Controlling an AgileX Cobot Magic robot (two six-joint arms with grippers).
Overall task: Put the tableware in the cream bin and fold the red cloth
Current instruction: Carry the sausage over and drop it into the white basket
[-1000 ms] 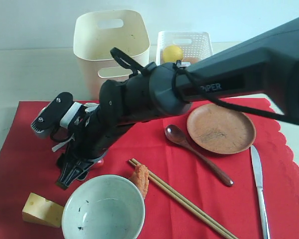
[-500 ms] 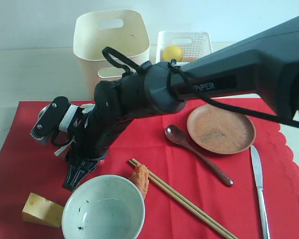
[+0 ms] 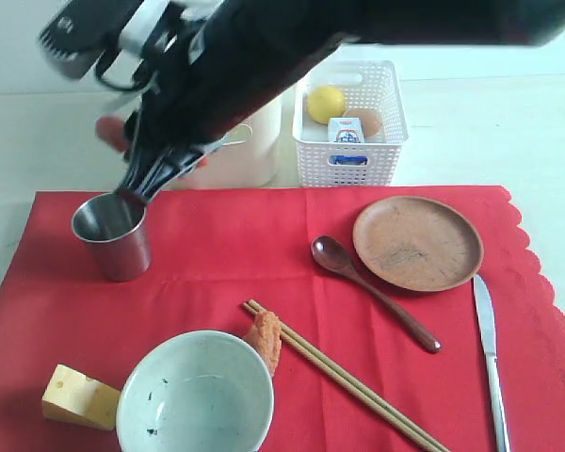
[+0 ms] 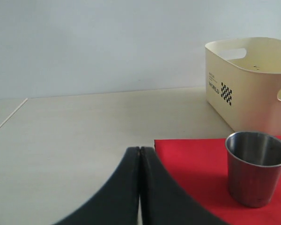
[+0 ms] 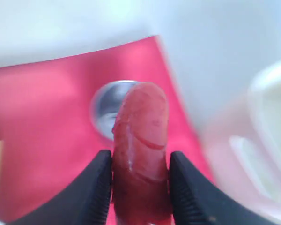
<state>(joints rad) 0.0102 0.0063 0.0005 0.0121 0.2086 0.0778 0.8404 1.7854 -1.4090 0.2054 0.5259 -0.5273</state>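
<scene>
A: What is the right tool point(image 5: 140, 159) doing?

B: It grips a sausage point(image 5: 141, 117), one jaw pressed to each side of it, raised above the red cloth point(image 3: 226, 254). The steel cup point(image 3: 113, 235) stands upright just below its tips.

A: And the left tool point(image 4: 139, 151)?

B: Closed on nothing, jaws touching, over the desk point(image 4: 75, 131) by the cloth's edge. The cup is near it, and the cream bin point(image 4: 253, 89) stands beyond the cup.

A: Where is the rest of the tableware?

B: All on the cloth, farther from the right tool than the cup. The bowl point(image 3: 196, 395) comes next, then the chopsticks point(image 3: 344, 375), spoon point(image 3: 372, 290) and plate point(image 3: 416, 243). The knife point(image 3: 490, 358) lies farthest off.

A: How would the cup handle?

B: I judge it light and stiff, with a slick wall. A pinch across the rim, one jaw inside and one outside, looks safer than squeezing the round body.

A: The others?

B: The bowl looks heavier and breakable, so the rim again. The chopsticks and knife lie flat and thin. They probably want a pinch at mid-length, and they may slide. The cloth is soft and limp, so I'd take it by a corner once it is bare. The sausage must be set down first, since that tool can't take anything else until then.
</scene>
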